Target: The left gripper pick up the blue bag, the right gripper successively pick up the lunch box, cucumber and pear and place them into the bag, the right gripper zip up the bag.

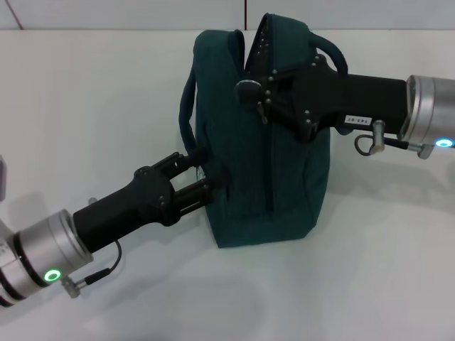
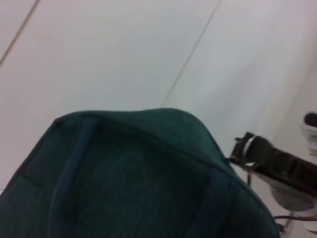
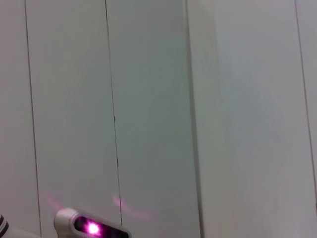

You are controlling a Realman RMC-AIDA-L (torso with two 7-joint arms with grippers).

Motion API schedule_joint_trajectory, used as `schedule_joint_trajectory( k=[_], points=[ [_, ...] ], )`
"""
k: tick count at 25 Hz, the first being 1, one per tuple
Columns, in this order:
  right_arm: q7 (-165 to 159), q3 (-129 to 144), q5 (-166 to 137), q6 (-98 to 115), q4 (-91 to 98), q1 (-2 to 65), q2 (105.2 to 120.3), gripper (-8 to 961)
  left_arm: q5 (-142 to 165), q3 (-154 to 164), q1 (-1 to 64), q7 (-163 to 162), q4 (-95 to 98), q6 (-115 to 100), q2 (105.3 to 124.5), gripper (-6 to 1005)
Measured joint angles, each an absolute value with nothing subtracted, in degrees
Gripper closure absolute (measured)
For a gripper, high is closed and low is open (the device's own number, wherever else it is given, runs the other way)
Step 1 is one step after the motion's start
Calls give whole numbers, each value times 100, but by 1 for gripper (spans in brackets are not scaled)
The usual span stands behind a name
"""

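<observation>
The blue bag [image 1: 263, 163] stands upright mid-table, and its dark teal fabric [image 2: 138, 173] fills the lower part of the left wrist view. My left gripper [image 1: 205, 172] reaches in from the lower left and is open at the bag's left side, at the foot of a loop handle [image 1: 188, 106]. My right gripper [image 1: 254, 96] comes from the right and is shut on the zipper pull [image 1: 262, 111], high on the bag's front face. Above it the zipper seam still gapes near the top [image 1: 257, 42]. The right arm also appears in the left wrist view [image 2: 277, 166]. The lunch box, cucumber and pear are out of view.
The white table [image 1: 106, 92] spreads around the bag, with a wall line behind it. A small grey object [image 1: 2, 177] shows at the left edge. The right wrist view holds only pale wall panels [image 3: 148, 99] and a glowing light [image 3: 92, 228].
</observation>
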State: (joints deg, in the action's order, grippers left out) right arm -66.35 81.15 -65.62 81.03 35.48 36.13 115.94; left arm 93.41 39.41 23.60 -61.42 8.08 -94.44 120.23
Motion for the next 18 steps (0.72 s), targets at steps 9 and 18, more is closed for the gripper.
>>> schedule_joint_trajectory(
  k=[9,18],
  points=[
    [-6627,8108,-6550,8082,3551,3614,11591,921,9411,3999,2491,-6144,737,-9294,11992,346],
    [-6498,8075,-6507,8083,3566,3622,11607,919,9388,3983,2419,-6175,832,-9363,11943,737]
  ],
)
